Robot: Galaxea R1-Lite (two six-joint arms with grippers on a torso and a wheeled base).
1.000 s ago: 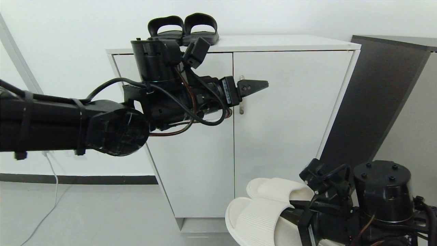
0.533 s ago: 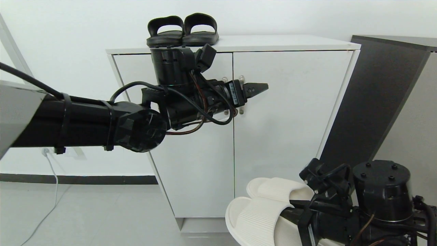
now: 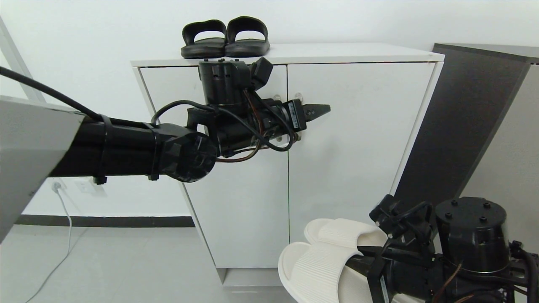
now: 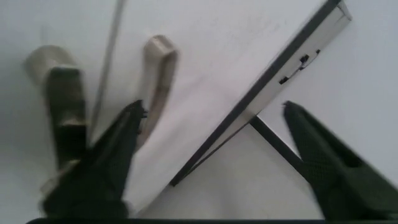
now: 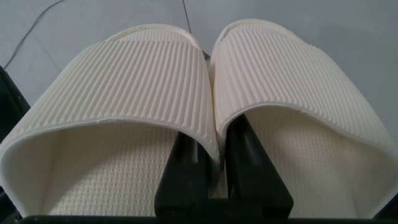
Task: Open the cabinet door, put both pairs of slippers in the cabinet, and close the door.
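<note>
A big white cabinet (image 3: 349, 52) with a flat top stands on the smooth grey floor (image 3: 126, 265). A pair of black wide-strap slippers (image 3: 225, 38) sits side by side on the top, near its left end. A thin white cord (image 3: 68, 240) runs down onto the floor, left of the cabinet.

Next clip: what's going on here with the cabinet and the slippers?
The left gripper, open, is at the handles of the white cabinet, whose two doors are both shut; no handle is gripped yet. The right gripper holds the pair of white slippers low in front of the cabinet. The black slippers sit on the cabinet's top.
</note>
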